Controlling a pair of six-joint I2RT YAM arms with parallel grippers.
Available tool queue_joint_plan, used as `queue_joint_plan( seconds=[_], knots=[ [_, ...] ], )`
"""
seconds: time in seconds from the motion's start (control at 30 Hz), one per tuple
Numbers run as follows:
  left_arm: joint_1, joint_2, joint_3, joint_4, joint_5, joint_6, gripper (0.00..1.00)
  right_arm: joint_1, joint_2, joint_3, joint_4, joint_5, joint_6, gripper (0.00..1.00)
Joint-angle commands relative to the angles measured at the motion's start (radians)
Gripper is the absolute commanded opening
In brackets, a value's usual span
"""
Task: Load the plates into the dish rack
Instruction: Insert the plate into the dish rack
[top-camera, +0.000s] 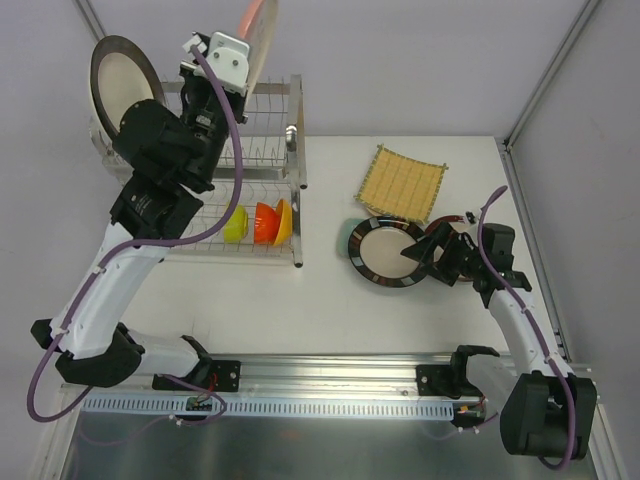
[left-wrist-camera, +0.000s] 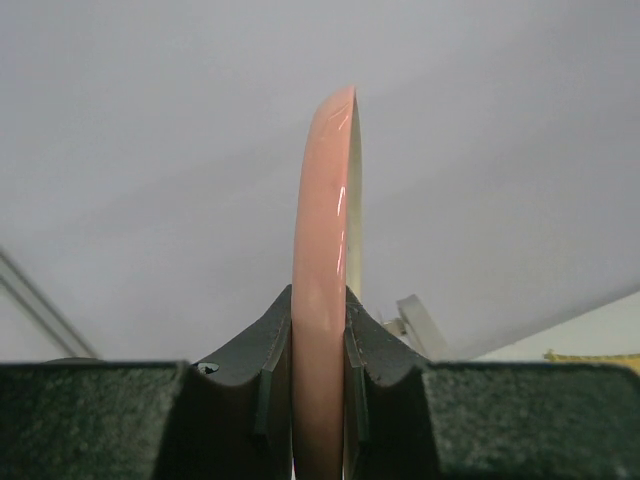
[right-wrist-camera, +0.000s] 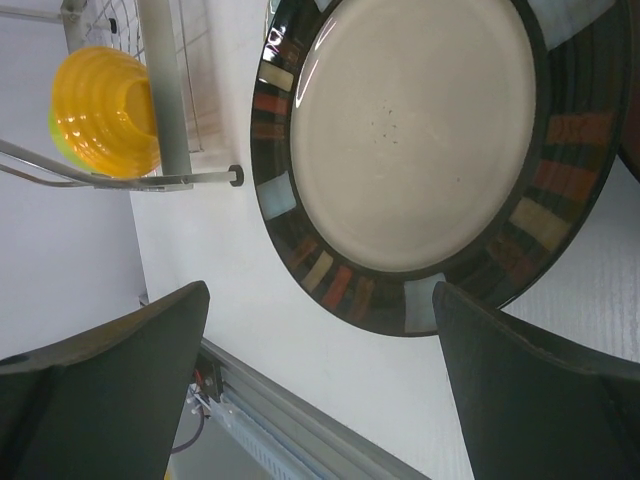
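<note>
My left gripper (left-wrist-camera: 320, 310) is shut on the edge of a pink-and-white plate (left-wrist-camera: 322, 230). It holds the plate upright, high above the back of the silver wire dish rack (top-camera: 272, 120); in the top view the plate (top-camera: 258, 28) sticks up past the gripper (top-camera: 245, 55). A brown-rimmed cream plate (top-camera: 122, 82) stands on edge at the rack's far left. On the table a dark-rimmed cream plate (top-camera: 386, 252) lies flat. My right gripper (top-camera: 418, 256) hovers open at its right rim, and in the wrist view the plate (right-wrist-camera: 420, 140) lies beyond the open gripper (right-wrist-camera: 320, 290). A yellow woven square plate (top-camera: 402, 183) lies behind.
Green (top-camera: 236, 224), orange (top-camera: 264, 222) and yellow (top-camera: 285, 222) bowls sit in the rack's lower tier; the yellow bowl (right-wrist-camera: 104, 110) also shows in the right wrist view. A dark red rim (top-camera: 441, 229) peeks out beside the right gripper. The arms' rail (top-camera: 320, 380) runs along the near edge.
</note>
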Motion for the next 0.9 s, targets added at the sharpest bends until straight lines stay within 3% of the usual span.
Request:
queue_joint_plan(
  seconds=[0.0, 0.33, 0.63, 0.87],
  knots=[
    [0.057, -0.058, 0.089, 0.148, -0.019, 0.119, 0.00, 0.013, 0.013, 0.043, 0.006, -0.030, -0.024, 1.00],
    [0.285, -0.112, 0.048, 0.064, -0.024, 0.115, 0.00, 0.026, 0.039, 0.045, 0.005, -0.033, -0.037, 1.00],
    [0.592, -0.126, -0.012, -0.084, 0.147, -0.099, 0.00, 0.033, 0.058, 0.042, 0.012, -0.033, -0.038, 1.00],
    [0.730, -0.120, -0.053, -0.096, 0.318, -0.191, 0.00, 0.033, 0.061, 0.040, 0.014, -0.035, -0.040, 1.00]
  ],
)
